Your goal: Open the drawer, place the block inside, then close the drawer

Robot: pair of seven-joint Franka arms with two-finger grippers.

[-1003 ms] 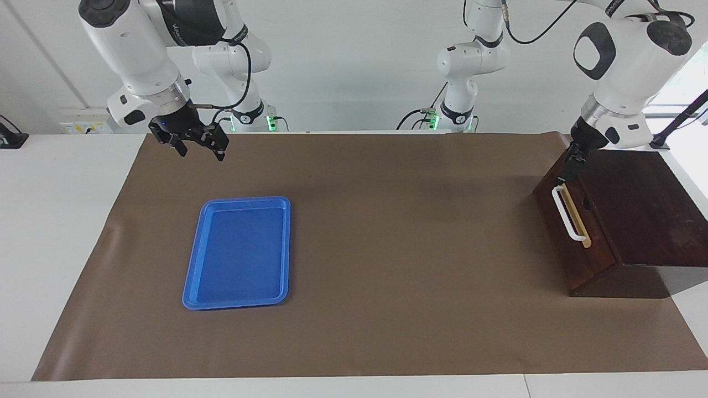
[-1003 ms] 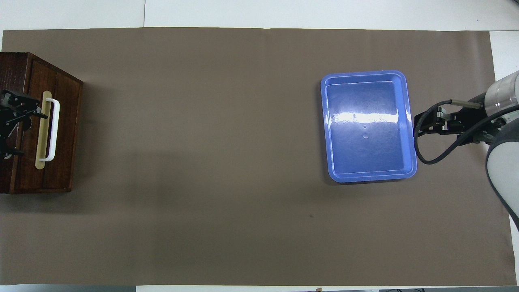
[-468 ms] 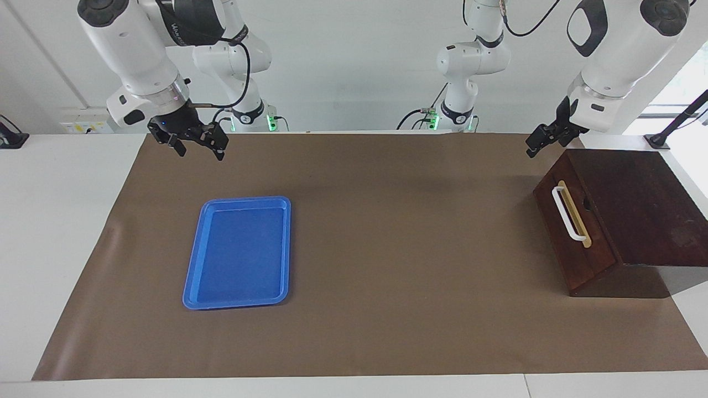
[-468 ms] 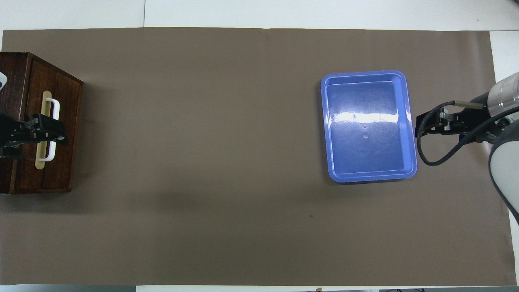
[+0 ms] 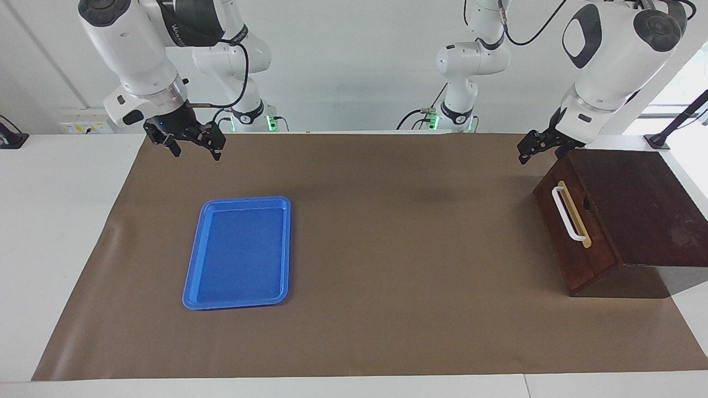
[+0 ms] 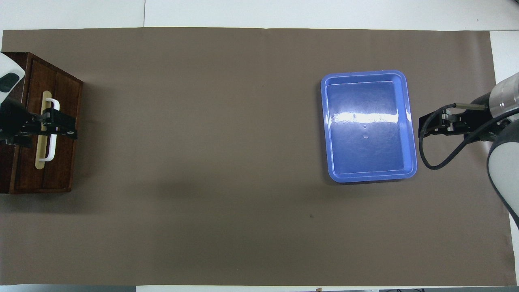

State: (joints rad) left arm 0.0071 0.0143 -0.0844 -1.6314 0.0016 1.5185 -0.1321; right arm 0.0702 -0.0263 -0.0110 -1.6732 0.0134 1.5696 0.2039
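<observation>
White walls back a table (image 5: 66, 221) covered by a brown mat (image 5: 387, 249).

Drawer unit: the drawer (image 5: 572, 232) sits at the left arm's end of the table, at 3 o'clock in the facing view and 9 o'clock in the overhead view. It is pushed in flush; its dark front carries a white bar handle (image 5: 567, 214) on a tan strip.

Left pincer (image 5: 535, 145): raised in the air at roughly 11 o'clock from the handle in the facing view, clear of the wood. In the overhead view it overlaps the handle. Its jaws stand spread and hold nothing.

Right pincer (image 5: 191, 145): hangs above the mat at the right arm's end, at 12 o'clock from a blue tray (image 5: 239, 251) in the facing view. Its jaws stand wide apart and hold nothing. In the overhead view it appears just beside the tray's edge.

Block: no yellow cube shows in either view; it may be inside the closed drawer, but this cannot be confirmed.
</observation>
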